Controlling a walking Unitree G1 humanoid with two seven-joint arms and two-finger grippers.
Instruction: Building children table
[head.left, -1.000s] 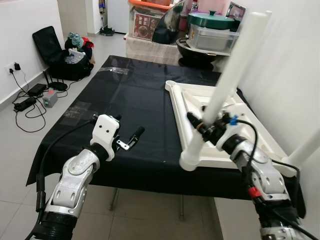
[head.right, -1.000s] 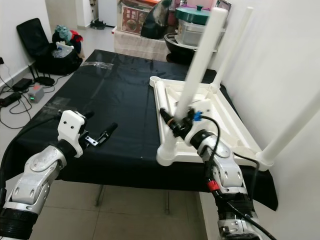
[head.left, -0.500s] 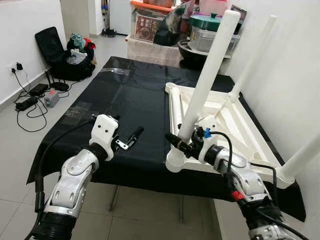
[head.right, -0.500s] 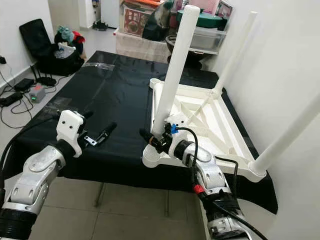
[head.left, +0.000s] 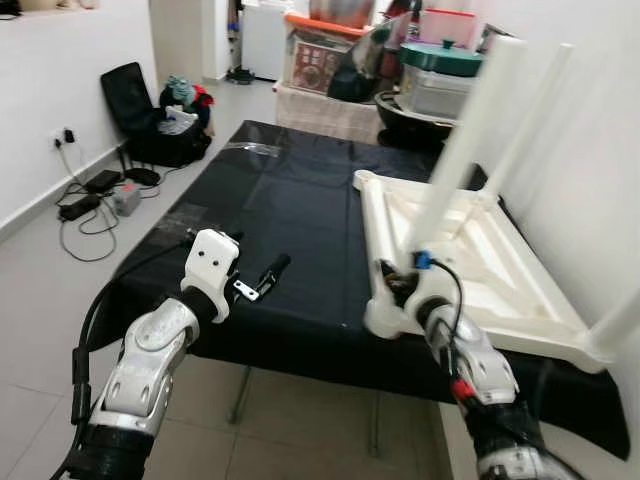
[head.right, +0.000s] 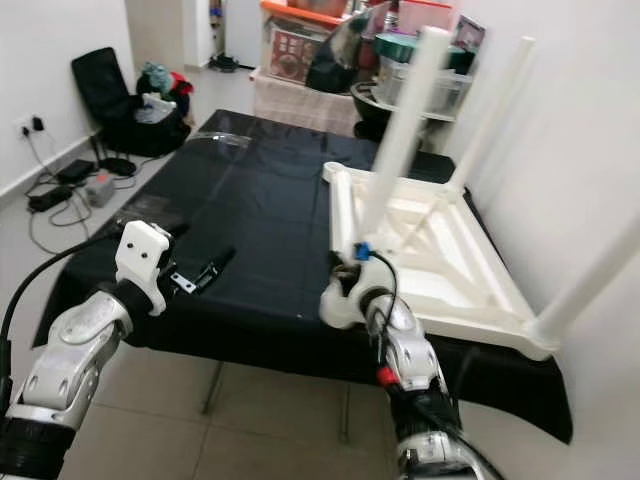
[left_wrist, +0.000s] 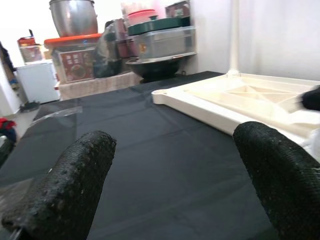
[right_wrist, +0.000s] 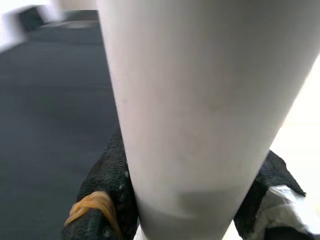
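Two grippers are at work over a black-covered bench (head.left: 290, 210), and only one holds anything. The left gripper (head.left: 262, 278) hovers above the bench's near left part, near the front edge, with its fingers (left_wrist: 75, 185) spread wide and nothing between them. It points toward the white table (head.left: 480, 270), probably kept ready to steady a part while staying out of the other arm's way.

The table lies upside down along the bench's right edge, close to the wall, its flat top against the cloth so that the ribbed underside and the corner sockets face up. That pose lets each leg drop into its socket from above. One far leg already stands upright, and another rises at the near right corner.

The right gripper (head.left: 400, 285) is at the table's near left corner, where its fingers (right_wrist: 107, 195) pinch the base of a white leg (head.left: 465, 140) from both sides. The grip sits low, just above the socket, which likely gives the firmest hold for pressing or twisting the leg home. The leg leans slightly rather than standing plumb, so it seems not fully seated yet. The assembly looks half finished, with this leg and the far left one still to fix.
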